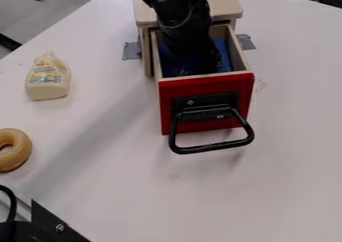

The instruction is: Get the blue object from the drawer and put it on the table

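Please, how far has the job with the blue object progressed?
The drawer is already open. The robot arm reaches down inside it, beside the blue object; I cannot tell if it is gripped. Lifting it out and placing it on the white table remain.

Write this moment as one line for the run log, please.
red-fronted drawer: open | gripper: inside drawer, at blue object | bottle, tan ring: on table

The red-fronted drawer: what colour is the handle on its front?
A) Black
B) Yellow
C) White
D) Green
A: the looped handle on the red drawer front is plainly black.
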You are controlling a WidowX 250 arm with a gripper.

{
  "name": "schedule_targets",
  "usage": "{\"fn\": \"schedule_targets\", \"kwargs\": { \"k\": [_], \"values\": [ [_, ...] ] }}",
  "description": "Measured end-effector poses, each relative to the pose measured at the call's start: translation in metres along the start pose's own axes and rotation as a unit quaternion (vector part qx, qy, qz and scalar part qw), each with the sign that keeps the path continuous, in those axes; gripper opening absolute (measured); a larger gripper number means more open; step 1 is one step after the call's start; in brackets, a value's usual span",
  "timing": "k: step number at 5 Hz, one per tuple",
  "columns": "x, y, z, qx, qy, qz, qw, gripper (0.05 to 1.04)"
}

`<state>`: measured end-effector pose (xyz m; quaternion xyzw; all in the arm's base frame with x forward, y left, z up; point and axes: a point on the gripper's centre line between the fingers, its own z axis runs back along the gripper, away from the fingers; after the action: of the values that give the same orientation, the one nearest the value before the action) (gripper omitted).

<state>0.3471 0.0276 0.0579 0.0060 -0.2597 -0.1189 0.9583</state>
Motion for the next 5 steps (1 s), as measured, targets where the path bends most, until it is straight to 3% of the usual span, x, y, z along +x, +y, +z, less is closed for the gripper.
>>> {"fn": "schedule_targets", "kwargs": {
  "k": [2,5],
  "values": [
    [0.004,0.001,0.0,0.005,-0.018,0.008,0.9998,0.724],
    [0.02,-0.011,0.039,-0.016,-0.026,0.035,0.9989,0.724]
  ]
}}
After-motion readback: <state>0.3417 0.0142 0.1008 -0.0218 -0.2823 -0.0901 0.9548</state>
